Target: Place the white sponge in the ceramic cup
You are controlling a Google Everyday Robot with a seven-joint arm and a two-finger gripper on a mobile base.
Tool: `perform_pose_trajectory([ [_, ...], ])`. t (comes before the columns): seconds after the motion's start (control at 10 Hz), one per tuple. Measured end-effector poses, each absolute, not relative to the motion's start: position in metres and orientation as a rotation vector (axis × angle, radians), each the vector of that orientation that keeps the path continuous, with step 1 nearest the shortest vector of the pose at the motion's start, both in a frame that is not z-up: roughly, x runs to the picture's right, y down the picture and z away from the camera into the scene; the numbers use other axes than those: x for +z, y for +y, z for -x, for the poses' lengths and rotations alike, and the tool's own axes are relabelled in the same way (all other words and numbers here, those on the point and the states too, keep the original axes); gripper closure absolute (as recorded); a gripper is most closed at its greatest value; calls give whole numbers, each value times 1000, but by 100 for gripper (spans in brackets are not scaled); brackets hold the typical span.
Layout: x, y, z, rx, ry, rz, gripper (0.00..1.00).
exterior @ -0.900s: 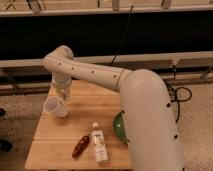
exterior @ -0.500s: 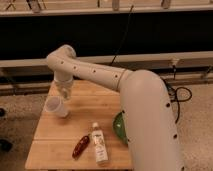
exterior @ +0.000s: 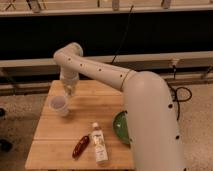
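The ceramic cup (exterior: pixel 59 106) is a small plain white cup standing upright near the left edge of the wooden table (exterior: pixel 100 107). My gripper (exterior: pixel 68 91) hangs at the end of the white arm, just above and to the right of the cup's rim, close to it. The white sponge does not show anywhere in the camera view. I cannot tell whether it is in the cup or in the gripper.
A clear bottle with a white label (exterior: pixel 99 145) lies near the table's front edge, with a dark red object (exterior: pixel 80 146) to its left. A green bowl (exterior: pixel 120 129) sits at the right edge, partly behind my arm. Dark shelving runs behind the table.
My gripper has moved slightly to the right, away from the cup's mouth. The cup has tipped more upright; the bottle and bowl have not moved.
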State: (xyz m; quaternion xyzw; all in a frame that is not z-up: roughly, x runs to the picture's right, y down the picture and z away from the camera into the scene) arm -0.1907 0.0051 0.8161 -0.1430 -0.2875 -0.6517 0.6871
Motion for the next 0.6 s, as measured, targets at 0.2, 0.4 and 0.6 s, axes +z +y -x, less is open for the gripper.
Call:
perform_pose_trajectory([
  [0.2,814,-3,183,-1453,-626,312,100],
  [0.4,809,-11,180,-1455,-610,302,100],
  [0.6,797,-21,178,-1471,-601,294,100],
])
